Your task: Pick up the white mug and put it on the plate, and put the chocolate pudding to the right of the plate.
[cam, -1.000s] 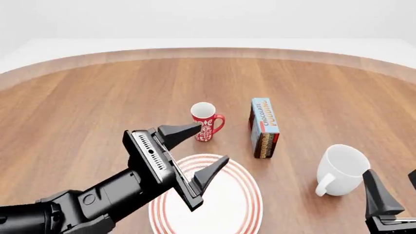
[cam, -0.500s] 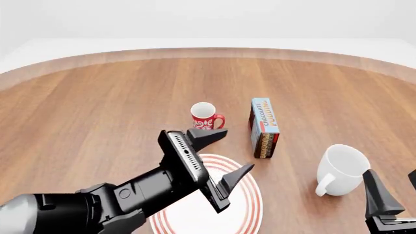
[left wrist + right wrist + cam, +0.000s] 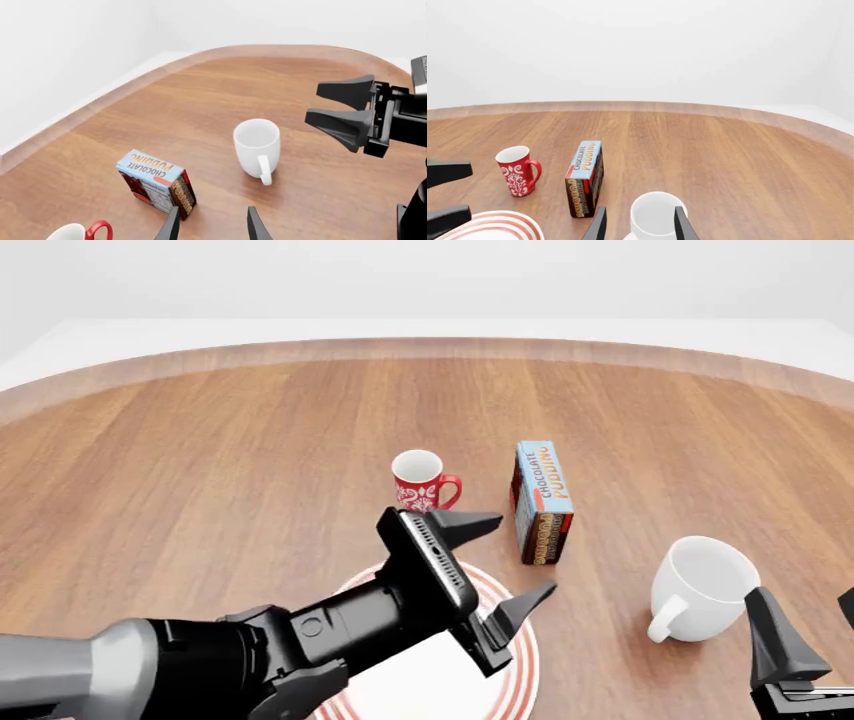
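The left gripper (image 3: pixel 511 560) hung above the plate (image 3: pixel 523 665) with its fingers spread wide and empty, pointing toward the chocolate pudding (image 3: pixel 543 502), which stood on edge at about one o'clock from the plate, just beside the red mug (image 3: pixel 422 480). The white mug (image 3: pixel 701 587) sat upright at three o'clock from the plate, well apart from it, its handle (image 3: pixel 662 621) turned toward the near edge of the wooden table (image 3: pixel 200 460). The right gripper (image 3: pixel 637 225), seen from its own wrist camera, waited just short of the mug with its fingers parted and holding nothing; the mug's rim showed between them. The glossy mug would likely be stiff, slippery and breakable, so a pinch across the wall at the rim, or around the handle, looked the surest hold. The carton appeared light and rigid; its two broad faces offered flat, parallel surfaces for a squeeze, though too much force could crush the cardboard.
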`<state>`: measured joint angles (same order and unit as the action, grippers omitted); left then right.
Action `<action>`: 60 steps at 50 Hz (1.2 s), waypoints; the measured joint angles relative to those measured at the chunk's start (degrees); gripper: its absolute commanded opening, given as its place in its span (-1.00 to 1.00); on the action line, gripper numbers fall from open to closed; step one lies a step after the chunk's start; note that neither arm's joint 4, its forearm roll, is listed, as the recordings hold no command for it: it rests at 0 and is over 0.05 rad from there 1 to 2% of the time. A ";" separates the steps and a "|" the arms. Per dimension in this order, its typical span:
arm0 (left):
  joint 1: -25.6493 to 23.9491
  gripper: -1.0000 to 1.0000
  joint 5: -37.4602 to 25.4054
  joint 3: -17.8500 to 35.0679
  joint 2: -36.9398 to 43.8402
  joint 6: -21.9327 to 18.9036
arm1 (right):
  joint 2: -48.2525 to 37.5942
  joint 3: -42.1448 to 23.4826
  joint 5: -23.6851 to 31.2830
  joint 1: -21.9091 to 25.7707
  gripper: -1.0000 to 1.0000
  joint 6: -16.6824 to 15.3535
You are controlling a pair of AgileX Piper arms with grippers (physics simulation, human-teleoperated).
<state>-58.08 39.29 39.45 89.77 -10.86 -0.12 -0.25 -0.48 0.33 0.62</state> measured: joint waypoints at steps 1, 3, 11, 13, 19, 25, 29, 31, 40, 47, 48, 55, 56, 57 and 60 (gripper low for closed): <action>-0.06 1.00 -0.05 0.20 0.28 0.04 | 0.00 0.00 0.00 0.00 1.00 0.01; -0.22 1.00 -0.16 0.61 0.85 0.11 | 0.00 0.00 0.00 0.00 1.00 0.02; -1.06 1.00 -0.66 2.28 3.08 0.54 | 0.00 0.01 -0.01 0.00 1.00 0.04; -1.28 1.00 -0.77 2.66 3.60 0.62 | 0.00 0.01 -0.01 0.00 1.00 0.04; -1.96 1.00 -0.96 3.76 5.29 0.80 | 0.01 0.01 -0.02 0.02 1.00 0.06; -2.51 1.00 -1.04 4.72 6.97 0.93 | 0.02 0.00 -0.04 0.04 1.00 0.10; -2.78 1.00 -1.18 5.36 7.97 1.06 | 0.02 0.00 -0.04 0.06 1.00 0.10; -2.88 1.00 -1.26 5.68 8.44 1.13 | 0.02 0.00 -0.05 0.07 1.00 0.11; -3.27 1.00 -1.82 7.14 10.28 1.34 | 0.02 0.00 -0.06 0.11 1.00 0.17; -3.51 1.00 -2.57 8.56 11.52 1.32 | 0.02 0.00 -0.07 0.11 1.00 0.24; -3.55 1.00 -2.70 8.79 11.70 1.33 | 0.02 0.00 -0.07 0.11 1.00 0.26; -3.70 1.00 -3.56 10.35 12.95 1.33 | 0.00 0.01 -0.10 0.12 1.00 0.36; -3.72 1.00 -3.67 10.58 13.15 1.31 | 0.00 0.01 -0.10 0.12 1.00 0.37; -3.73 1.00 -3.79 10.81 13.36 1.29 | 0.00 0.01 -0.10 0.12 1.00 0.37; -3.77 1.00 -4.16 11.53 13.97 1.23 | -0.01 0.01 -0.11 0.13 1.00 0.40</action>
<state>-61.85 35.13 50.98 103.74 -9.63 -0.13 -0.23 -0.59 0.46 1.02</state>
